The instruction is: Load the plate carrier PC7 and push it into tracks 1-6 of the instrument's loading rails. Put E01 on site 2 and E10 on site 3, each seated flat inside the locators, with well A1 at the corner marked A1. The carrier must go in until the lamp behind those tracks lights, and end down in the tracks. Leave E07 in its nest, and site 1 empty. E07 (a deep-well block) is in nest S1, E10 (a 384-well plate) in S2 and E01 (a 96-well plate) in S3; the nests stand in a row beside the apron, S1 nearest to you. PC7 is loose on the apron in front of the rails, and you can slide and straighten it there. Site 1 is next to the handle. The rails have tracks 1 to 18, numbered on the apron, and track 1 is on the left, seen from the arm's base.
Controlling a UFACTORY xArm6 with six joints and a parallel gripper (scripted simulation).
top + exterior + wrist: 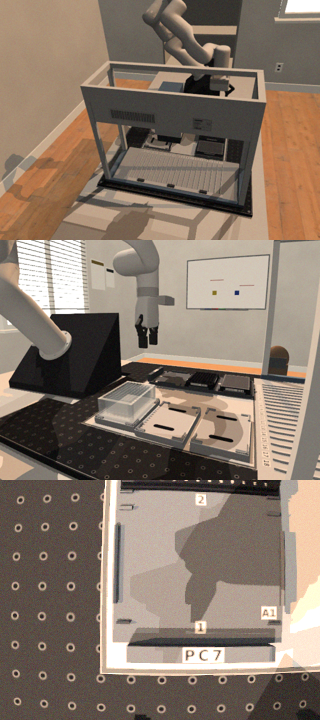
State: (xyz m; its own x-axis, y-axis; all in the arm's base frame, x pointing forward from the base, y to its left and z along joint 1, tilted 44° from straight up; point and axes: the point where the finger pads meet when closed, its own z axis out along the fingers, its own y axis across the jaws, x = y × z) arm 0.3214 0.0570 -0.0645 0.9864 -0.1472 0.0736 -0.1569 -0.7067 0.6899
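Note:
Carrier PC7 (173, 376) (150, 545) lies on the apron by the rails, its handle (200, 655) towards the arm's side. Site 1 is bare. The black plate E01 (205, 378) (175, 484) is on site 2. The grey 384-well plate E10 (235, 382) (209, 147) is on site 3. Both look level; their A1 corners are too small to read. The clear deep-well block E07 (126, 400) stands in nest S1. Nests S2 (178, 418) and S3 (224, 427) are empty. My gripper (148, 342) is open and empty, high above the carrier's handle end.
The rails (178, 171) lie next to the carrier, under the instrument's frame (175, 105), with a post (305, 420) at the side. Three lamp blocks stand behind the tracks; the one (203, 191) at the right looks dark. A black wedge mount (103, 343) carries the arm.

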